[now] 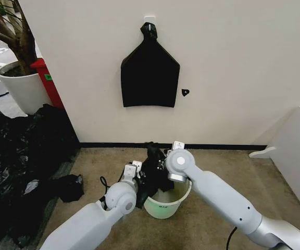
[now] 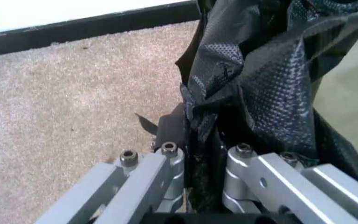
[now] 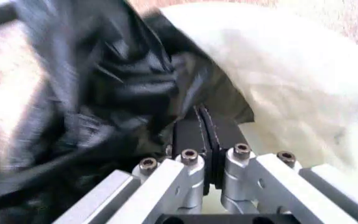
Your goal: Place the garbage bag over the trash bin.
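The white bin stands on the carpet near the wall, and the black garbage bag is bunched over its far-left rim, part of it hanging inside and part rising above. Both claws work at it. The left claw is clamped on a fold of the bag, the film wedged between its fingers. The right claw sits at the bin's rim with its pads pressed together; a thin edge of film seems caught between them, though that is hard to confirm.

The main risk is that the bag is gathered in a wad rather than opened, so pulling the claws apart may stretch one layer instead of spreading the mouth. The film is thin and slick: it could slip out of the right claw or tear at the pinch. The bin looks light, and a sideways tug on the rim could tip or drag it.
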Tool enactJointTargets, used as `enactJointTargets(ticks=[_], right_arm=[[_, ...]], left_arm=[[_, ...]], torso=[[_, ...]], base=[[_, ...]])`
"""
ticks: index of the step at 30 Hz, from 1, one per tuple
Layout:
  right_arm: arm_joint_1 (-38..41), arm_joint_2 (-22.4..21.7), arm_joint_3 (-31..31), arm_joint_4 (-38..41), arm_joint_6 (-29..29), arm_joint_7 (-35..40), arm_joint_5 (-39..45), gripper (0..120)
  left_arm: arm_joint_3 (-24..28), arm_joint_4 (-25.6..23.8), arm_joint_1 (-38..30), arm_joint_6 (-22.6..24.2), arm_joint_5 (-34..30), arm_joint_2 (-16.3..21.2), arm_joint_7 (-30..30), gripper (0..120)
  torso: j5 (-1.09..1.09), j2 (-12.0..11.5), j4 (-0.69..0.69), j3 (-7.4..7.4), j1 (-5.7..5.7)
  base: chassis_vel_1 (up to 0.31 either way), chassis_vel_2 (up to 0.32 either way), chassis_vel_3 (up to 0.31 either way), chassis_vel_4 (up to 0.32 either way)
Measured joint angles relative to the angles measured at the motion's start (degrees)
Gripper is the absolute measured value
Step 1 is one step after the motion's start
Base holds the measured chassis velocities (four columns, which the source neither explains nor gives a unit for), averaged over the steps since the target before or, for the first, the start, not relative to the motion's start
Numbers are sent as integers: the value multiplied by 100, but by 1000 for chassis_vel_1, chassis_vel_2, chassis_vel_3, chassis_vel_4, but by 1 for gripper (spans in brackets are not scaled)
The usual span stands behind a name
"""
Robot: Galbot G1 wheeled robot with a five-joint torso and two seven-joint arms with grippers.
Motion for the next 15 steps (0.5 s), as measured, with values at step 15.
enactJointTargets(ticks=[15], right_arm=[[-394,-143,628,1021,120,-701,176,20]], left_arm=[[-236,-19,235,-449,535,236,488,10]], torso=[[-2,0,0,0,0]], base=[[0,0,0,0]])
